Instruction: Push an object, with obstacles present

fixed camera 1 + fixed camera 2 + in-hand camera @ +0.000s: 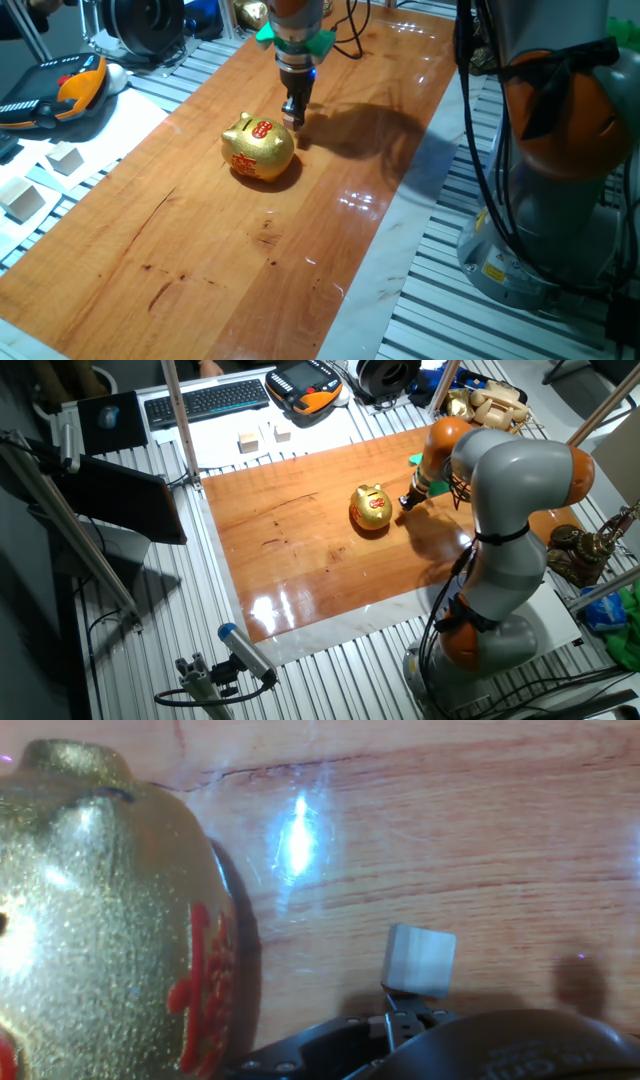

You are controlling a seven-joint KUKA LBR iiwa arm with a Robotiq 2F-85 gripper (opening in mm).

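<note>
In the hand view the small grey block is my gripper's own fingertip, held above the wooden table (480, 840). The fingers are pressed together with nothing between them. The gold piggy bank (100, 920) with red markings fills the left of this view, a small gap away from the fingertip. In one fixed view my gripper (293, 117) points down just behind the piggy bank (259, 148). The other fixed view shows the gripper (407, 501) beside the pig (373, 507).
Pale wooden blocks (65, 158) (22, 200) lie off the table's left edge, and they show as blocks (248, 442) in the other fixed view. A teach pendant (60, 90) and a keyboard (205, 400) sit beyond. The arm's base (560, 150) stands at the right edge.
</note>
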